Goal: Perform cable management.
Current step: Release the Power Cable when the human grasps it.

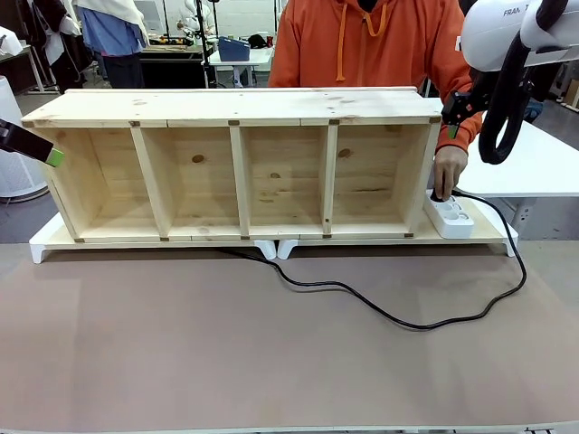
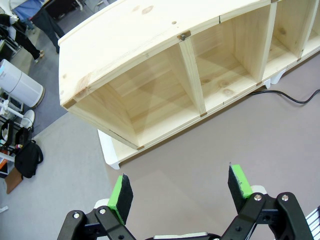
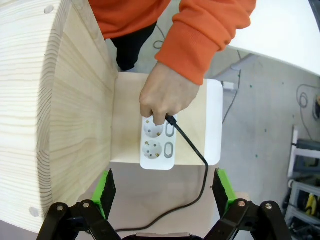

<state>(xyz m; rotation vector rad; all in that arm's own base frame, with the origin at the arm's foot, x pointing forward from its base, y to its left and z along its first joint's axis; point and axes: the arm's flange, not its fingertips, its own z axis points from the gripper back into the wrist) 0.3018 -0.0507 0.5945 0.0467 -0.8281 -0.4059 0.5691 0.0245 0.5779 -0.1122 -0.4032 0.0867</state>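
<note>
The thin black cable [image 1: 407, 323] starts at the white power strip [image 1: 451, 217] on the right. It loops out over the brown table and runs back under the middle of the wooden shelf [image 1: 240, 108]. A person's hand [image 3: 167, 97] presses on the strip [image 3: 157, 150] where the cable [image 3: 192, 149] ends; the plug is hidden under the fingers. My right gripper [image 3: 164, 190] hangs open above the strip, at the shelf's right end [image 1: 455, 116]. My left gripper [image 2: 180, 187] is open over the table off the shelf's left end, and its green pad [image 1: 55, 157] pokes in at picture left. A piece of cable [image 2: 292, 98] lies near the shelf's front.
The shelf has several open compartments and stands on a white platform [image 1: 41, 246] at the table's far side. The person in an orange hoodie [image 1: 362, 45] stands behind it. A white table [image 1: 534, 163] is at the right. The brown mat [image 1: 181, 344] in front is bare apart from the cable.
</note>
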